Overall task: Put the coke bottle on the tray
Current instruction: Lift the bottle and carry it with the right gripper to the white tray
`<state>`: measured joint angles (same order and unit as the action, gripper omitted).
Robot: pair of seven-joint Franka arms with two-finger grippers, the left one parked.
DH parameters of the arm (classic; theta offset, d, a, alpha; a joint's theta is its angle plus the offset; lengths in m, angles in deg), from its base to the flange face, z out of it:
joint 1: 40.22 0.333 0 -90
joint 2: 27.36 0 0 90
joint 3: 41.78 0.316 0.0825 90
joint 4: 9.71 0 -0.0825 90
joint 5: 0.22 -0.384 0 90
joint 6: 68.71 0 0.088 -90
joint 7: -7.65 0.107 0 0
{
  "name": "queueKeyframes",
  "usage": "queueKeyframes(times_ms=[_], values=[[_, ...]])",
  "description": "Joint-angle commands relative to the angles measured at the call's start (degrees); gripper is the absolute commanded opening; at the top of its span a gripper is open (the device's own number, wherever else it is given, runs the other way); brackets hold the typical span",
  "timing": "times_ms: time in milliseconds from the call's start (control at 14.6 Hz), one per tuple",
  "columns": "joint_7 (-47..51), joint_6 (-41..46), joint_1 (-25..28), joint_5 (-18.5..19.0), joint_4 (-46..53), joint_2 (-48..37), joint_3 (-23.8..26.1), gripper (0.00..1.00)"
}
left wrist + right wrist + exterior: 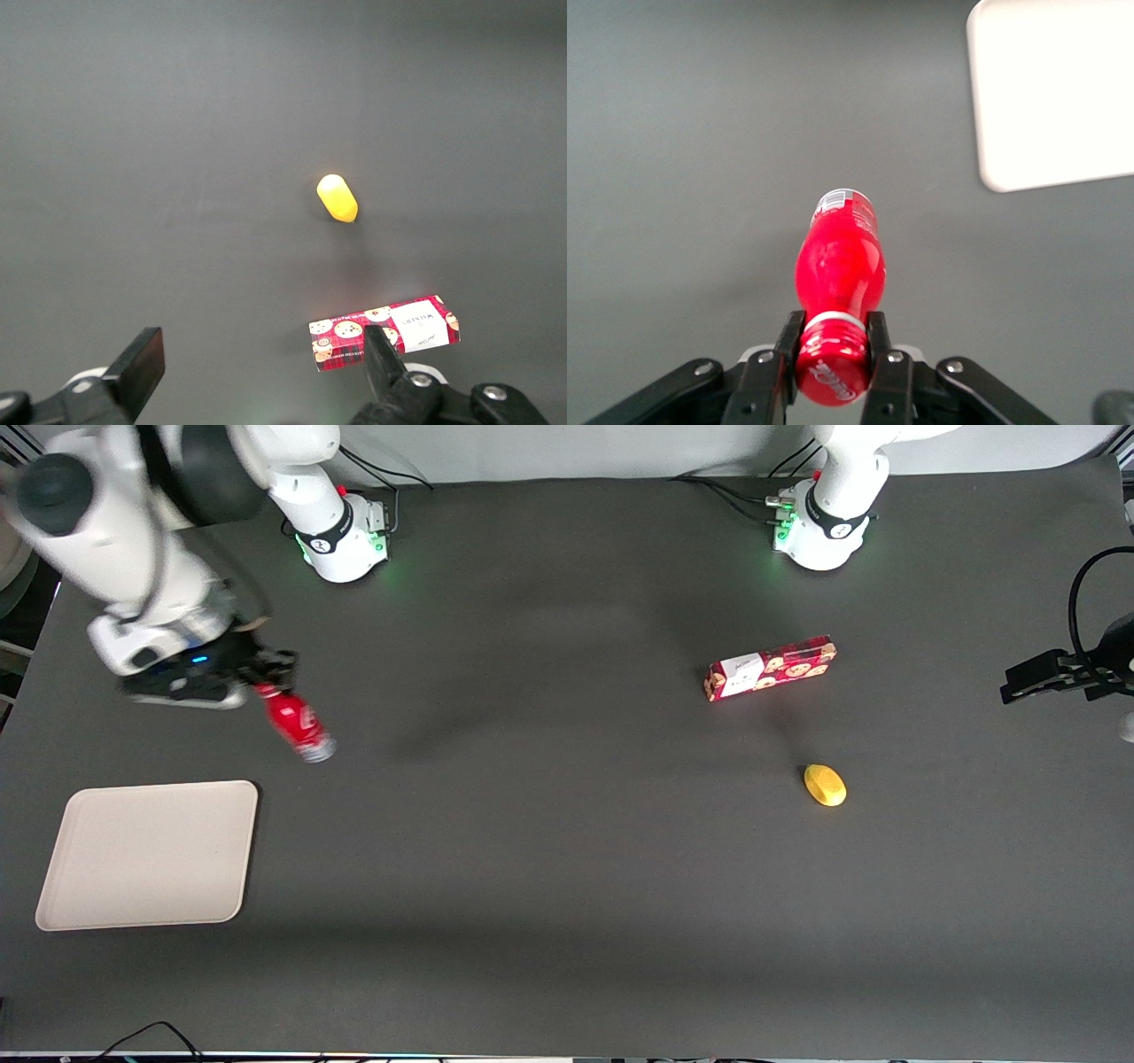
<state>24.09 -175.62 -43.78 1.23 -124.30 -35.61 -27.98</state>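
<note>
Your gripper (831,359) is clamped on the coke bottle (838,266), one finger (788,341) pressed to each side of the red cap, so you have it by the neck and nothing else. From the wrist camera the bottle hangs straight out from the fingers, red body first and silvery base at the free end, with bare dark table (673,177) under it. In the front view the gripper (257,677) sits up off the surface at the working arm's end of the table, and the bottle (297,724) hangs tilted from it, cap up in the fingers, base angled down and toward the front camera. It is not touching the mat. The tray (149,855) lies flat on the table, nearer to the front camera than the bottle and a little apart from it; nothing is on it, and the bottle's base points toward the mat just off one of the tray's rounded corners rather than over the tray itself. The wrist camera catches that same pale corner of the tray (1050,97), clear of the bottle. Well away, toward the parked arm's end of the table, you have a long red biscuit box (771,667) lying on its side, and a small yellow fruit-like thing (825,785) nearer to the front camera than the box, the two apart from each other.
</note>
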Motion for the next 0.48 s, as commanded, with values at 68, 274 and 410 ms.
queueKeyframes(times_ms=[68,274,410], values=[[-20.61,3.11,-3.12,3.39,15.69,11.13,-13.06,0.00],[-34.41,3.11,-4.17,3.13,25.79,19.56,-22.22,0.00],[-41.11,3.11,-7.06,2.60,32.30,25.62,-24.96,0.00]])
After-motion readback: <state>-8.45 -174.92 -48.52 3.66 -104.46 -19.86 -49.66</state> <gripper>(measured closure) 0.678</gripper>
